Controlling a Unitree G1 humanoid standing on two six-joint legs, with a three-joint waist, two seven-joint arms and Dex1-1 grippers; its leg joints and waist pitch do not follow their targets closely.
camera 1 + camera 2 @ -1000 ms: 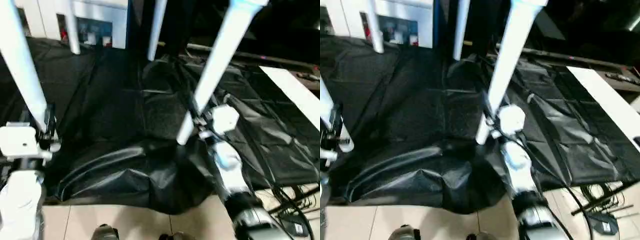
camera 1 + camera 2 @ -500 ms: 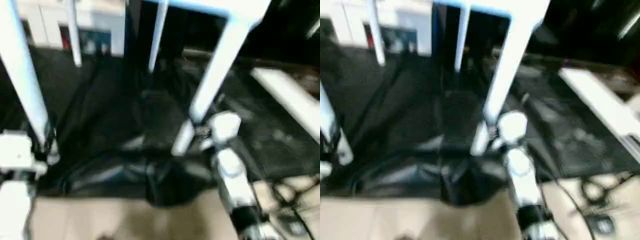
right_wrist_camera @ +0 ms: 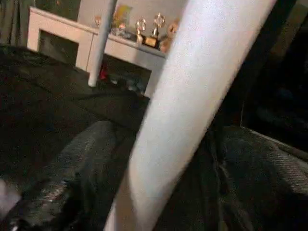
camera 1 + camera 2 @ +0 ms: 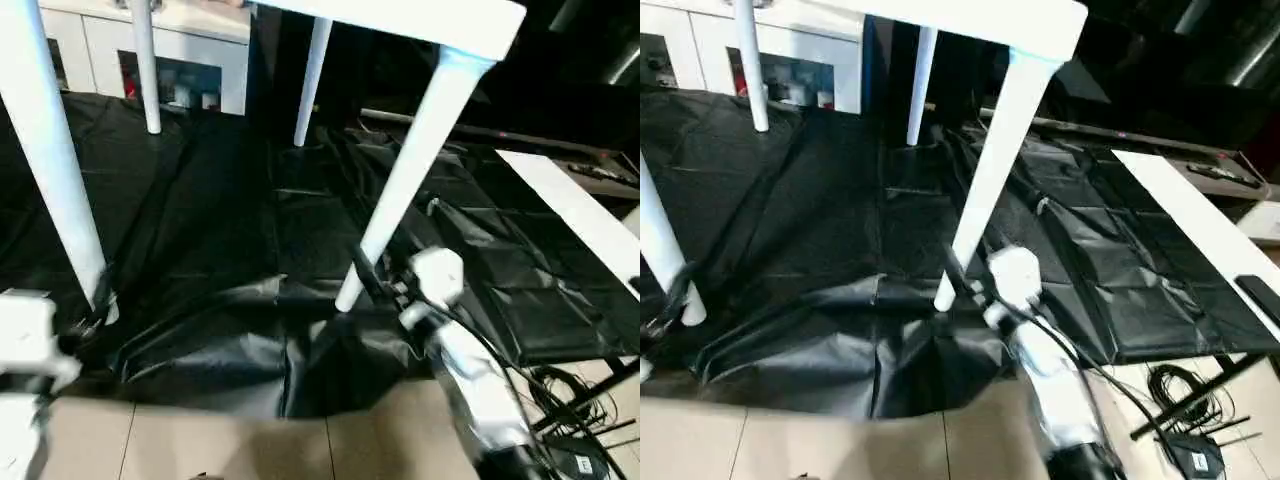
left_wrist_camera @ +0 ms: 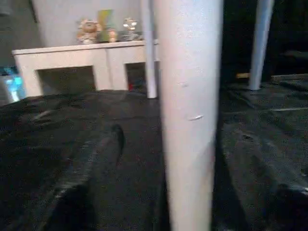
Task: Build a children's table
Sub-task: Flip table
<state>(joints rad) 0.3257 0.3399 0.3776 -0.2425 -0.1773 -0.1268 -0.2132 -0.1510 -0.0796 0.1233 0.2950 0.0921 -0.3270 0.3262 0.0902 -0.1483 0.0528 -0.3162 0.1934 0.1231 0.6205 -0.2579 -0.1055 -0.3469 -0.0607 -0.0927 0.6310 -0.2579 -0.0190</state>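
Note:
The children's table stands upright on a black sheet, its white tabletop (image 4: 400, 15) at the top of the head views. The front-left leg (image 4: 55, 170) and front-right leg (image 4: 410, 170) come down to the sheet, with two back legs (image 4: 145, 70) behind them. My left gripper (image 4: 95, 310) sits at the foot of the front-left leg, which rises close up in the left wrist view (image 5: 190, 120). My right gripper (image 4: 368, 280) sits at the foot of the front-right leg (image 3: 183, 96). Both are open, with the jaws standing off either side of the leg.
The crumpled black sheet (image 4: 230, 240) covers a work table, with tan tiles (image 4: 220, 445) at its near edge. A white cabinet (image 4: 195, 55) stands at the back left. A white board (image 4: 575, 205) lies on the right. Cables (image 4: 575, 400) lie at the lower right.
The camera has shifted, so the tabletop now shows. The front-right leg still stands with its foot on the sheet. Both grippers have opened off the legs they gripped.

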